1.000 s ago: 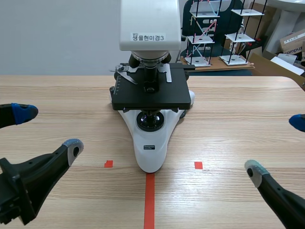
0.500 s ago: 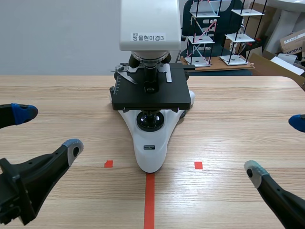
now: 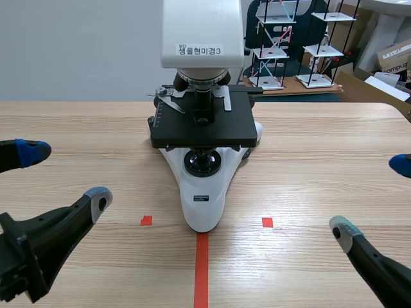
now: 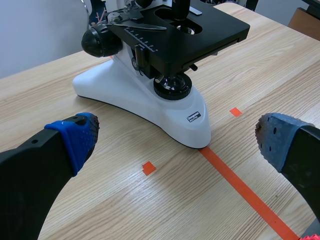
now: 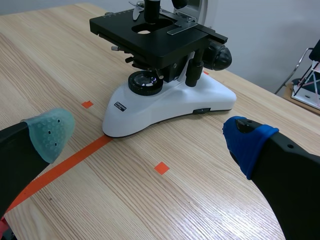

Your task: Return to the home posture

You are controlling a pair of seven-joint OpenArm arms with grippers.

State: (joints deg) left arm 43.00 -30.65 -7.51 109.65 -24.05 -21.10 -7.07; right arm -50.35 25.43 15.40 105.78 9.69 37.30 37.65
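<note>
A white microscope (image 3: 202,122) with a black stage stands at the table's middle, its base at the end of the orange tape line. My left gripper (image 3: 63,174) hangs open low at the left, well apart from the microscope (image 4: 150,75), which lies ahead of its spread fingers (image 4: 70,140). Low at the right my right gripper (image 3: 372,196) is open too, holding nothing, with the microscope (image 5: 165,85) ahead of it.
The wooden table (image 3: 321,147) runs back to a far edge. Behind it stand white and black wire racks (image 3: 302,45) and cardboard boxes (image 3: 395,58). A grey wall fills the back left.
</note>
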